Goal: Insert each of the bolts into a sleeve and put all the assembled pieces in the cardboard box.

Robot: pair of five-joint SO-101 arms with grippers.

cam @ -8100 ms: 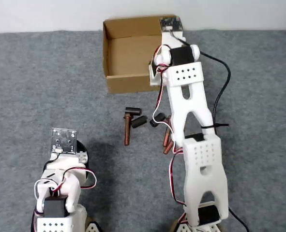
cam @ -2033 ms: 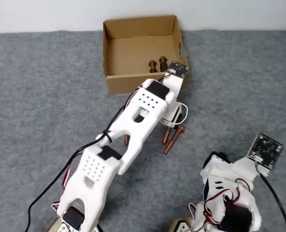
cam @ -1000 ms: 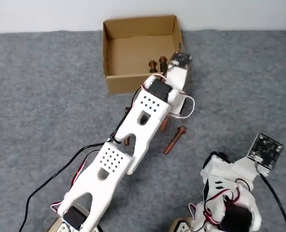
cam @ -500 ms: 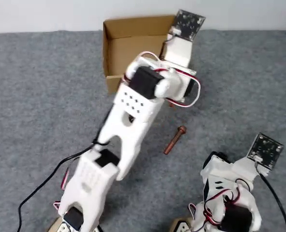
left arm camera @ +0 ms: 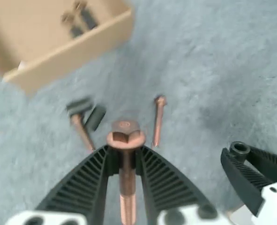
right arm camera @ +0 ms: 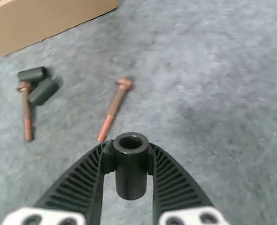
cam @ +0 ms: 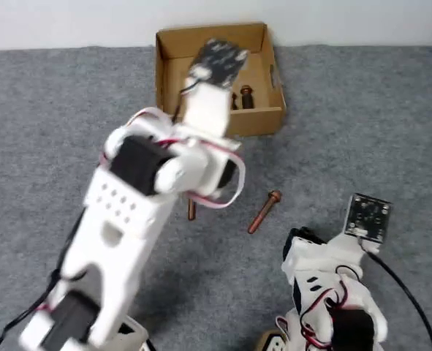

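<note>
1. Sitting at the far side of the grey worktop (cam: 362, 110), the cardboard box (cam: 263, 121) already holds two assembled pieces (cam: 241, 96), side by side near its front wall.
2. The left gripper (left arm camera: 125, 152) is clamped on a bolt (left arm camera: 125, 137) just under the head. It hangs above the worktop, on the near side of the box.
3. The right gripper (right arm camera: 129, 147) is clamped on a sleeve (right arm camera: 130, 176) with its open bore facing out past the fingertips. It is low at the near edge of the worktop.
4. One loose bolt (cam: 263, 211) lies alone on the worktop between the box and the right gripper.
5. A second loose bolt (right arm camera: 26, 112) lies off to one side with two loose sleeves (right arm camera: 33, 74) (right arm camera: 43, 91) just beside its head.
6. By my count two of five pieces are done. The held bolt and sleeve are not yet joined, and both loose bolts have to be fitted into sleeves and boxed after that.
</note>
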